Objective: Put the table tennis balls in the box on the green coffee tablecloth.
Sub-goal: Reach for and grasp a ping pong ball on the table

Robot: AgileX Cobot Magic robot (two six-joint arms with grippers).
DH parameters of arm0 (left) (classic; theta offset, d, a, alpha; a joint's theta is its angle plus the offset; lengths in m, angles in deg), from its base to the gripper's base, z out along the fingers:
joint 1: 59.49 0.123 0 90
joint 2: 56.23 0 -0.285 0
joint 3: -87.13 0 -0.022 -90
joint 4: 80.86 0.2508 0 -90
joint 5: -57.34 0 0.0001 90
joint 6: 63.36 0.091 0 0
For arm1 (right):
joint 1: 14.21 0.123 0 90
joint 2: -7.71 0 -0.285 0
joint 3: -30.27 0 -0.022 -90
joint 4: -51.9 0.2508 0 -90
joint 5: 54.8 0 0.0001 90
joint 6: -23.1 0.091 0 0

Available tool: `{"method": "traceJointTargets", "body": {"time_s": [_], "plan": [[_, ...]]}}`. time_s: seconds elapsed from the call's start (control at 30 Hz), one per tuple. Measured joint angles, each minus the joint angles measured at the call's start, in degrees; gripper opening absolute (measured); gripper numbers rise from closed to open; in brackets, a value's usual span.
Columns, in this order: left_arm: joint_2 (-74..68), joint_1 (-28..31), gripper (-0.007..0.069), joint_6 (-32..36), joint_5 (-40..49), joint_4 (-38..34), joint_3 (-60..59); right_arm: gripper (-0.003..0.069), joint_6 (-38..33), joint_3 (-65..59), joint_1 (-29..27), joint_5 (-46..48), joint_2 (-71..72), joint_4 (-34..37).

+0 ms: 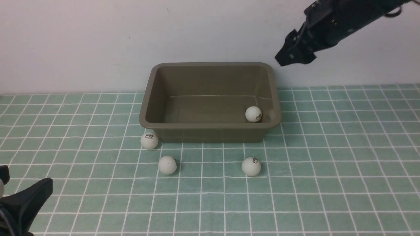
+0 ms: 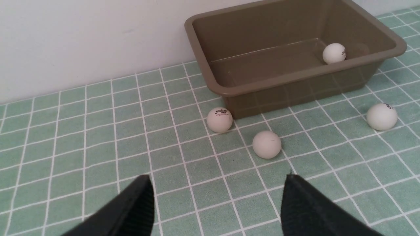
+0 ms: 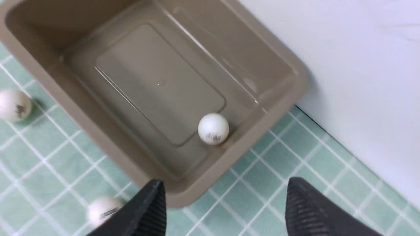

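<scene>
While one ball [image 1: 253, 114] lies inside the box [image 1: 210, 134], on the floor by the middle of its right end, the other three rest outside on the cloth [image 1: 328, 170], all in front of the box's near side. The left ball [image 1: 149, 141] sits just beside the box's near left corner; whether it touches the box I cannot tell. The middle ball [image 1: 167, 165] lies a little farther out from the box and slightly to the right, apart from the left ball. The right ball [image 1: 251, 166] lies well apart from those two, in front of the box's right end. Dark logos show on the ball in the box, the left ball and the right ball. The box stands upright on the cloth, its far side near the white wall [image 1: 98, 39]. The left pincer [image 2: 218, 178] hangs high over the cloth at the near left, released and empty, its jaws spread wide and pointing toward the left and middle balls. The right pincer [image 3: 226, 182] hovers high above the box's right end, also released, with nothing between its jaws; the box rim and cloth show through the gap.
</scene>
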Motion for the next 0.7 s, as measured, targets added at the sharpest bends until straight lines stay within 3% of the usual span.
{"method": "traceJointTargets", "body": {"time_s": [0.2,0.47,0.7], "plan": [[0.0,0.0,0.0469,0.1,0.0,0.0,0.0,0.0442,11.7,0.1,-0.1,7.6,6.2,3.1],[0.0,0.0,0.0469,0.1,0.0,0.0,0.0,0.0441,15.4,-12.5,3.7,6.7,6.4,8.6],[0.0,0.0,0.0469,0.1,0.0,0.0,0.0,0.0441,17.3,-36.1,12.5,-22.7,5.8,9.5]]}}
